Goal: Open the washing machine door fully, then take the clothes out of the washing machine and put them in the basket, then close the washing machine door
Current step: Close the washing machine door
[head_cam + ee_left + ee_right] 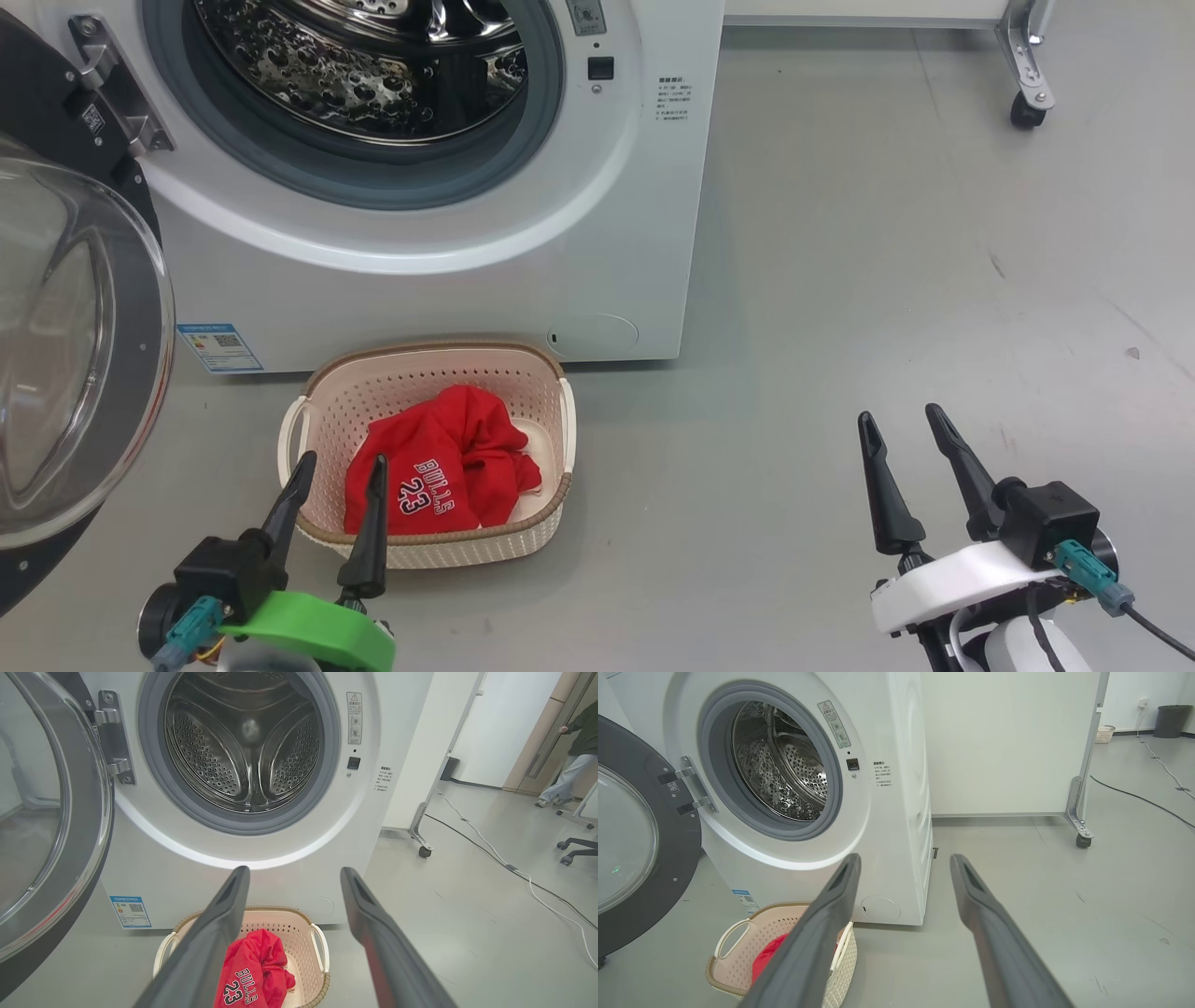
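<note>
Lying crumpled in the basket (425,383), red clothes (439,462) show "BULLS 23"; left tool (343,457) and right tool (899,412) spread.

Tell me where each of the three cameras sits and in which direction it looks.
Head view: high on the robot, looking down at the basket with the clothes; both jaws show, open, at the bottom corners.
Left wrist view: low, facing straight into the drum of the washing machine; left jaws open at the bottom.
Right wrist view: low, further right, facing the machine obliquely; right jaws open.
Shared: all three see the open washing machine door.
</note>
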`<state>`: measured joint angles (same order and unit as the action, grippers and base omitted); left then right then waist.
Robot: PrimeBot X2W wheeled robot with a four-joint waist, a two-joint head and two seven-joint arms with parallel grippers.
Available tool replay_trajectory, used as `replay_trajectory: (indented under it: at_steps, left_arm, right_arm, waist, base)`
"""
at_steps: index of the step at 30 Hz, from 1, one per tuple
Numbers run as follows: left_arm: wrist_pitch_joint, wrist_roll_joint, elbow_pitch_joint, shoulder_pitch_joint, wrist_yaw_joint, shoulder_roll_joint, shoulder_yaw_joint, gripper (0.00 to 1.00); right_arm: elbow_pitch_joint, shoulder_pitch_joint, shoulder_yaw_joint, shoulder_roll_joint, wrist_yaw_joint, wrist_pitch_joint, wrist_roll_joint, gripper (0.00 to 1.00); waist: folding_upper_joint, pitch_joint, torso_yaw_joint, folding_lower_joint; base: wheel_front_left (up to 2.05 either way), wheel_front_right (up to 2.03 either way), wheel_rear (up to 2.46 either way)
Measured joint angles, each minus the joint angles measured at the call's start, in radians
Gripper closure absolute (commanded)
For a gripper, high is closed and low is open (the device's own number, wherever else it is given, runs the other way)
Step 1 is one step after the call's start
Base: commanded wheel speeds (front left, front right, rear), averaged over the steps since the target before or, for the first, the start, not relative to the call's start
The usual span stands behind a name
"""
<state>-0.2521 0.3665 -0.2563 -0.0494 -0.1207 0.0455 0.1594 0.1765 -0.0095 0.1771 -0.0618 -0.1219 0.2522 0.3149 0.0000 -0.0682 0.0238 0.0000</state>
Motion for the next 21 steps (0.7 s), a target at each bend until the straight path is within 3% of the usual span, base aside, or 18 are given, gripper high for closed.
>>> replay_trajectory:
  at_steps: [21]
  left_arm:
    - [0.000,-0.010,0.000,0.000,0.001,0.000,0.002,0.00]
  right_arm:
    - [0.000,0.000,-0.003,-0.001,0.000,0.000,0.000,0.00]
  waist:
    - [0.0000,-0.002,-0.005,0.0000]
  base:
    - [0.00,0.00,0.00]
